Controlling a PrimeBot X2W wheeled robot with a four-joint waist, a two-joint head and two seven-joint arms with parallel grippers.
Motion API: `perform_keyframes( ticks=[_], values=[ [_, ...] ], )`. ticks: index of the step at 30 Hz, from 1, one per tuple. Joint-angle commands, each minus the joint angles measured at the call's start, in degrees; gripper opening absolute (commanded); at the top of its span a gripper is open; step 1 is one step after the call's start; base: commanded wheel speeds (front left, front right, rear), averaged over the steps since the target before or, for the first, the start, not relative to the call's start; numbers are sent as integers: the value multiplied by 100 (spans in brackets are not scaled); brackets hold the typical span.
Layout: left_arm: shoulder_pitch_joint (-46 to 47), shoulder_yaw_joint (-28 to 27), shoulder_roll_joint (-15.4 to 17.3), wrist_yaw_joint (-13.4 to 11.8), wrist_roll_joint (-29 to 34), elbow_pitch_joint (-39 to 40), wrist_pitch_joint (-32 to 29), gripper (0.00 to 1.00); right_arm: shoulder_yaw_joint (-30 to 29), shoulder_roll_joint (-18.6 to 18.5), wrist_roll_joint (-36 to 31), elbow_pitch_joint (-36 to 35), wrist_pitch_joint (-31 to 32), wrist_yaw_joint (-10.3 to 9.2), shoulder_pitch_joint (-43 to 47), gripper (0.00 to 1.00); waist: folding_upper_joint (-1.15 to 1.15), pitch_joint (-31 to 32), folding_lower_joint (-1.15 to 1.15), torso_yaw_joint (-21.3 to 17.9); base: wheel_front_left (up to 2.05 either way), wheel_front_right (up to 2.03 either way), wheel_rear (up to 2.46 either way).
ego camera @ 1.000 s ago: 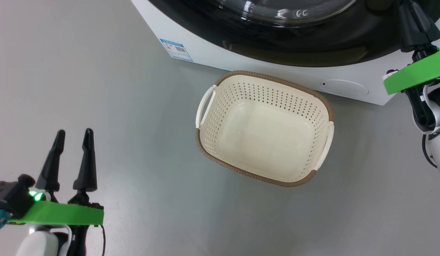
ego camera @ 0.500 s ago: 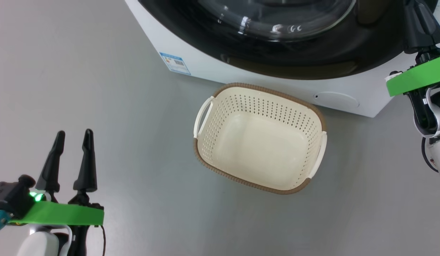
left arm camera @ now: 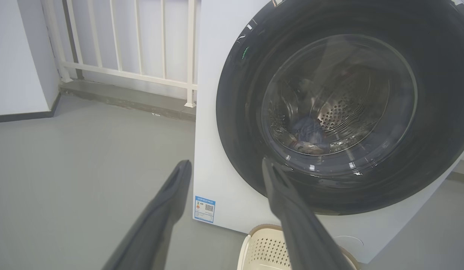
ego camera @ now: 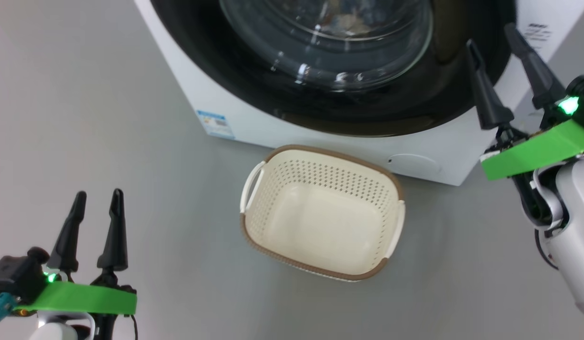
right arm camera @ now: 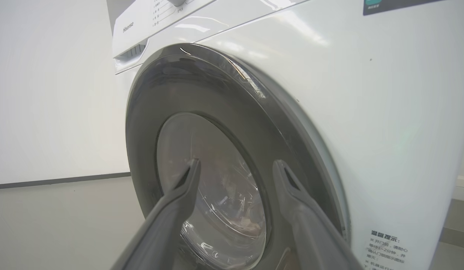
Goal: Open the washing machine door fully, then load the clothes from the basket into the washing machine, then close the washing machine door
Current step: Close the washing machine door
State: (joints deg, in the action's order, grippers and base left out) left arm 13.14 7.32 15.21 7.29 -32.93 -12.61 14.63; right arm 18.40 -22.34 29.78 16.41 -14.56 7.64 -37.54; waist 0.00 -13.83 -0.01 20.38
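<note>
right gripper (ego camera: pixel 489 34) has sprung wide, holding nothing, beside the closed washing machine door (ego camera: pixel 254 80); best backed straight off; left gripper (ego camera: pixel 98 192) likewise spread, empty.

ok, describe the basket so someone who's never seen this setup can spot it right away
Find the big white washing machine with the round black door. On the grey floor just in front of its lower edge sits the basket. It is the one low cream-coloured tub: perforated walls, brown woven-look rim, a handle at each side, nothing inside.
</note>
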Motion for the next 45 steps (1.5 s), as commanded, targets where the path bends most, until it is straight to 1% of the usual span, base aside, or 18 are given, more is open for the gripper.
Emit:
perform_keyframes(
  ticks=[1,10,19,24,30,36,45],
  values=[
    [4,-228,221,20,67,101,37,100,55,25,83,-203,-44,-15,184,100,0,272,1,-271,0,0,0],
    [-215,-262,238,20,142,141,37,100,-64,173,122,-422,-44,-15,710,100,0,681,1,-824,0,0,0],
    [-364,-299,165,20,207,209,37,100,-49,328,39,-451,-44,-15,1252,100,0,865,1,-1340,0,0,0],
    [-444,-335,120,20,274,244,37,100,-233,483,10,-504,-44,-15,1581,100,0,965,1,-1633,0,0,0],
    [-517,-299,101,20,261,266,37,100,-362,561,-40,-528,-44,-15,1885,100,0,1073,1,-1848,0,0,0],
    [-573,-243,102,20,228,298,37,100,-397,585,-94,-535,-44,-15,2113,100,0,1190,1,-1957,0,0,0],
    [-699,-218,94,20,78,337,37,100,-400,502,-154,-575,-44,-15,2422,100,0,1358,1,-2104,0,0,0]
  ],
)
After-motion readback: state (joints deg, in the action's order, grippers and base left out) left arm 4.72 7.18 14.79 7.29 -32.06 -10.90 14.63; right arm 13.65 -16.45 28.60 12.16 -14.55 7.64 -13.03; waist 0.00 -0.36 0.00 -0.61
